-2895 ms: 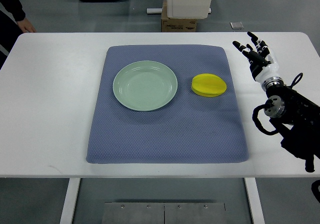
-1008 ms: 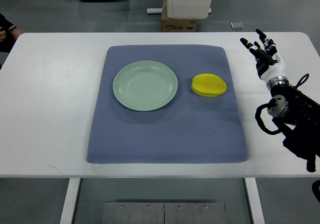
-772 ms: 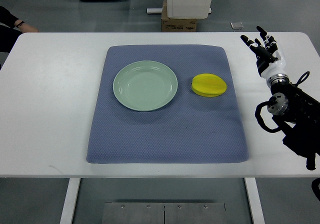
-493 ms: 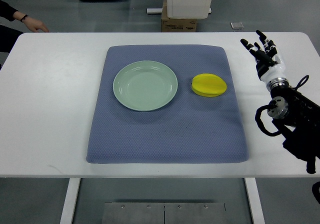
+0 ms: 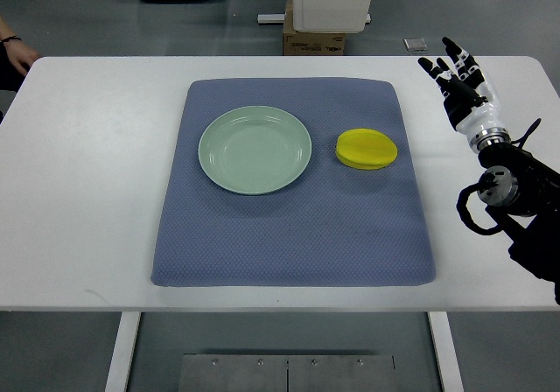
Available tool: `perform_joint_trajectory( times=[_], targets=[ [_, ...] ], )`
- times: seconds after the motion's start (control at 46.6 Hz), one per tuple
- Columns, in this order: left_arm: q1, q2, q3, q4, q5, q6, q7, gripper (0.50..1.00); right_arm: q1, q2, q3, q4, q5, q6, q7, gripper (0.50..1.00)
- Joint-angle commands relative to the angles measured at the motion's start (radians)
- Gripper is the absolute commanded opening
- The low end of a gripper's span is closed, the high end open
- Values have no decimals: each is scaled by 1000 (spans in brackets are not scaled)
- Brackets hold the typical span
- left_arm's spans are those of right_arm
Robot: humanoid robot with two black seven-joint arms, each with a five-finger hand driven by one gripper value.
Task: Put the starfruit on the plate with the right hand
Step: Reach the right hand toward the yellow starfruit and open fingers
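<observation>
Right hand (image 5: 462, 81) at upper right of frame, over the white tabletop (image 5: 87, 191), its arm entering from the right edge. Fingers (image 5: 451, 49) spread wide and pointing toward the top of the frame; nothing held. Dark forearm and cable loop trail down toward the lower right.

Starfruit (image 5: 367, 149), yellow, lies right of centre on the blue-grey mat (image 5: 293, 234), well apart from the hand and to its lower left. Looks flattened and oval from above; ridges hard to make out at this angle.

Plate (image 5: 255, 150), pale green and bare, sits on the mat left of the starfruit, near it but not touching.

A person's hand (image 5: 17, 52) shows at the upper left edge, just beyond the tabletop corner.

A cardboard box (image 5: 312, 42) stands on the floor at top centre.
</observation>
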Motion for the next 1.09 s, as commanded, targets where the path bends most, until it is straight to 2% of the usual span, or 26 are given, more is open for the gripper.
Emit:
perform_joint_trajectory(
  times=[0.0, 0.129, 0.429, 0.665, 0.793, 1.072],
  targets=[
    [0, 0, 0, 0, 1, 0, 0, 1000, -26, -47, 0, 98, -3, -5, 1, 1000],
    [0, 0, 0, 0, 1, 0, 0, 1000, -49, -93, -9, 194, -51, -8, 26, 1000],
    [0, 0, 0, 0, 1, 0, 0, 1000, -55, -95, -89, 205, -247, -80, 89, 1000],
    [0, 0, 0, 0, 1, 0, 0, 1000, -38, -95, -198, 205, -383, -194, 129, 1000],
    [0, 0, 0, 0, 1, 0, 0, 1000, -27, -104, -268, 204, -463, -229, 143, 1000],
    [0, 0, 0, 0, 1, 0, 0, 1000, 46, -155, -531, 201, -549, -364, 143, 1000]
  ],
)
